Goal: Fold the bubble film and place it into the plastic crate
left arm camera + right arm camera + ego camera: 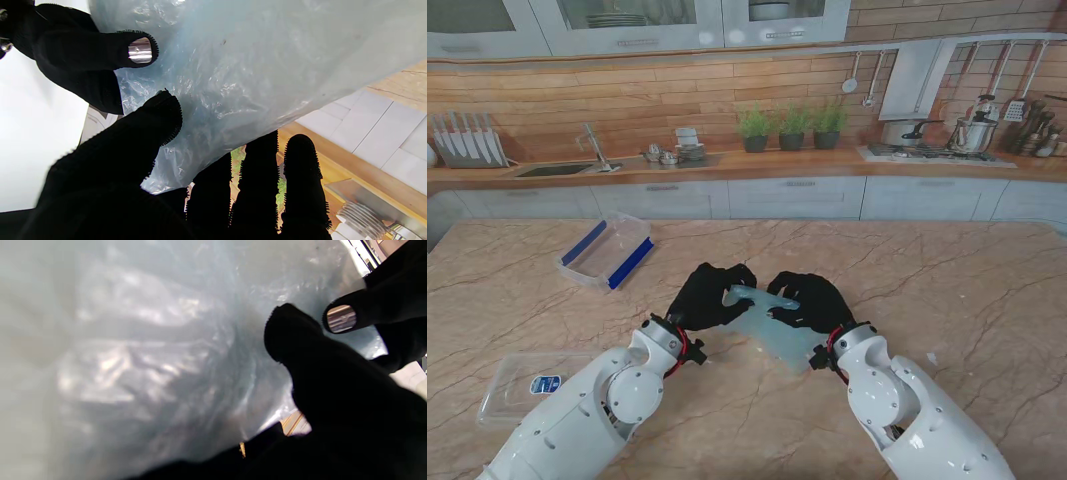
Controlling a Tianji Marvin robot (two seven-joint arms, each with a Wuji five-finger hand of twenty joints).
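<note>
The bubble film (774, 335), a pale blue see-through sheet, is held up off the table's middle between my two black-gloved hands. My left hand (710, 295) pinches its left part and my right hand (810, 298) its right part, their fingertips nearly meeting over the film's far edge. In the left wrist view the film (250, 66) lies between my thumb and fingers (260, 186). Crumpled film (133, 356) fills the right wrist view, with my right hand (350, 400) closed on it. The clear plastic crate (607, 252) with blue handles stands far left, apart from both hands.
A flat clear plastic lid (527, 385) with a blue label lies near my left arm at the near left. The marble table (967, 290) ends at a kitchen counter with a sink, potted herbs and a stove beyond.
</note>
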